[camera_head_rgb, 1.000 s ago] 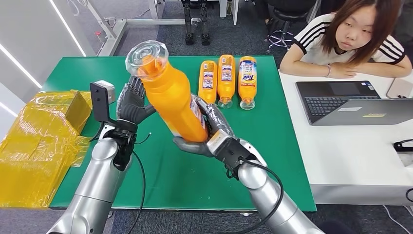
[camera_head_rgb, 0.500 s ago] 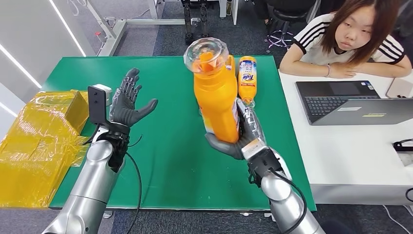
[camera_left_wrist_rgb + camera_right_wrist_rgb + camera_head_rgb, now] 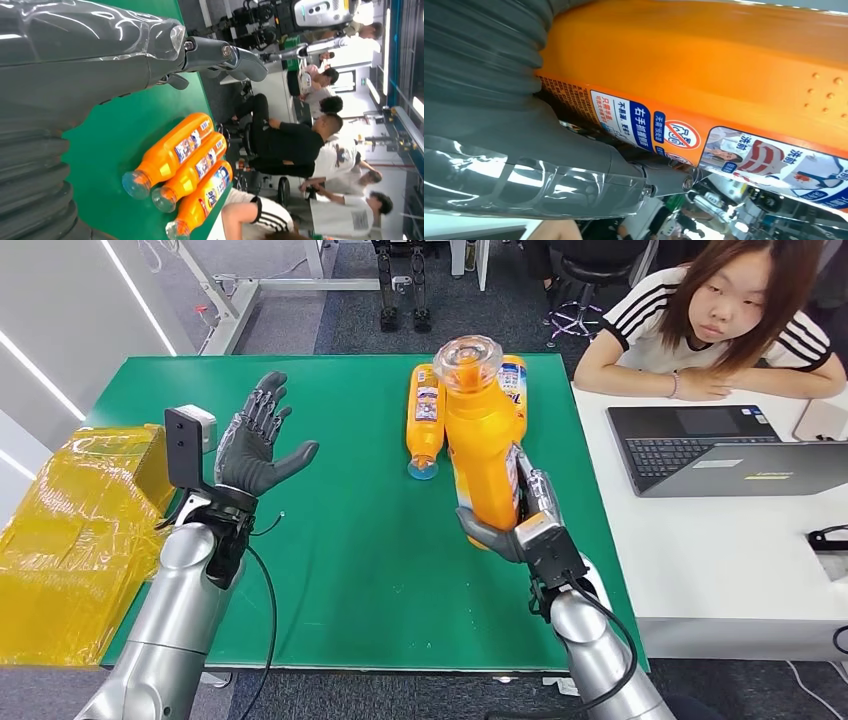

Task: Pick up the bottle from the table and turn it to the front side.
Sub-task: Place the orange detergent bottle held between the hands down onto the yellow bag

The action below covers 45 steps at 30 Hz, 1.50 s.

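Head view, right hand: the right hand (image 3: 510,525) grips the lower body of the bottle (image 3: 482,445), which stands upright above the right part of the worktop (image 3: 350,570), clear cap toward the camera.
Bottle: smooth orange plastic, tall and flat-sided, with a clear ribbed cap; in the right wrist view its printed label (image 3: 704,142) in blue, white and red lies against the fingers.
Left hand: the left hand (image 3: 258,440) is raised over the left part of the worktop, palm facing away from the head camera, fingers spread wide, holding nothing.
Worktop: flat, matte green surface with a straight near edge.
Left side: crinkled, glossy yellow wrapping (image 3: 70,530) covers boxy shapes beside the worktop.
Far row: three more orange bottles (image 3: 185,170) lie side by side near the far edge, labels up, clear caps toward the robot; in the head view the held bottle hides part of the row.
Right side: a white desk (image 3: 720,550) touches the worktop, carrying an open dark laptop (image 3: 720,450); a person (image 3: 720,320) in a black-and-white striped top leans on it.
Room: dark grey floor (image 3: 480,310), a white metal frame (image 3: 260,285) and chair bases beyond.
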Tool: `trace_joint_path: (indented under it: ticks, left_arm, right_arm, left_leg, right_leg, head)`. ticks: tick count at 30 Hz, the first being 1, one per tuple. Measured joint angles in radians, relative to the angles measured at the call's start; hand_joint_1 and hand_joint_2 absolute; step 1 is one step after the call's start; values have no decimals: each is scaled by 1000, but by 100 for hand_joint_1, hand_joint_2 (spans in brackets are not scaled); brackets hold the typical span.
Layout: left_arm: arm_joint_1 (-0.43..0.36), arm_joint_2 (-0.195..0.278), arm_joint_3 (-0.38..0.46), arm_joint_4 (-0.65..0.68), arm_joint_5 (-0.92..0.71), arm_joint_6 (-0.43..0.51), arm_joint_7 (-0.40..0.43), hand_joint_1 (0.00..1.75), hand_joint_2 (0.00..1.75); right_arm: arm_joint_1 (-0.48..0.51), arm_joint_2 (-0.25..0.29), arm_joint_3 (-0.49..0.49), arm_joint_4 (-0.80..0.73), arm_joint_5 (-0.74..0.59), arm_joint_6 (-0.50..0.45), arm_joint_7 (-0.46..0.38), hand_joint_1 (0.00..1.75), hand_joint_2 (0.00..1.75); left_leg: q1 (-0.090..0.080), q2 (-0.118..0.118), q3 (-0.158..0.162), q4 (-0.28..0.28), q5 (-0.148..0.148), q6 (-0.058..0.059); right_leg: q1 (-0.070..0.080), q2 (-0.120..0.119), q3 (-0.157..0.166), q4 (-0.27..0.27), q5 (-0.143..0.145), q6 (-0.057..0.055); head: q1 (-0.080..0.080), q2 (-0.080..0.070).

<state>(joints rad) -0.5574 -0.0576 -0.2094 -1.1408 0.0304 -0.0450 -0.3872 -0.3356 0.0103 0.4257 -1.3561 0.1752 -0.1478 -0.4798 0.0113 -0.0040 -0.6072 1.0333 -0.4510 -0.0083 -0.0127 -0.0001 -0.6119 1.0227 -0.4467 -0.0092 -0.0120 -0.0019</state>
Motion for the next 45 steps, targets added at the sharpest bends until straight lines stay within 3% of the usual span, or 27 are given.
trace_joint_path:
  ticks: [9, 16, 26, 34, 45]
  left_arm:
    - [-17, 50, 8, -21, 73, -75, 2, 0, 175]
    - [-37, 48, 7, -26, 104, -118, -6, 0, 175]
    - [-67, 33, -12, -23, 148, -137, 4, 0, 175]
    - [-90, 6, -12, -8, 179, -139, 4, 0, 175]
    - [-94, 15, -3, -1, 192, -142, 6, 0, 175]
  right_arm:
    - [0, -18, -75, 83, 36, -13, 9, 175, 175]
    - [-62, -7, -73, 162, 98, -9, 32, 175, 175]
    - [-210, 56, -10, 309, 116, -4, 43, 175, 175]
    - [-337, 172, 96, 393, 157, 16, 76, 175, 175]
    - [-417, 251, 163, 499, 169, 41, 84, 175, 175]
  left_leg:
    - [0, 0, 0, 0, 0, 0]
    - [0, 1, 0, 0, 0, 0]
    - [0, 1, -1, 0, 1, -1]
    - [0, 3, -1, 0, 1, -1]
    - [0, 2, -1, 0, 1, -1]
  right_leg:
    - [0, 0, 0, 0, 0, 0]
    - [0, 1, 0, 0, 0, 0]
    - [0, 1, -1, 1, 1, -1]
    - [0, 3, -2, 1, 1, -1]
    - [0, 2, -2, 2, 1, -1]
  head:
    - [0, 0]
    - [0, 0]
    - [0, 0]
    - [0, 0]
    - [0, 0]
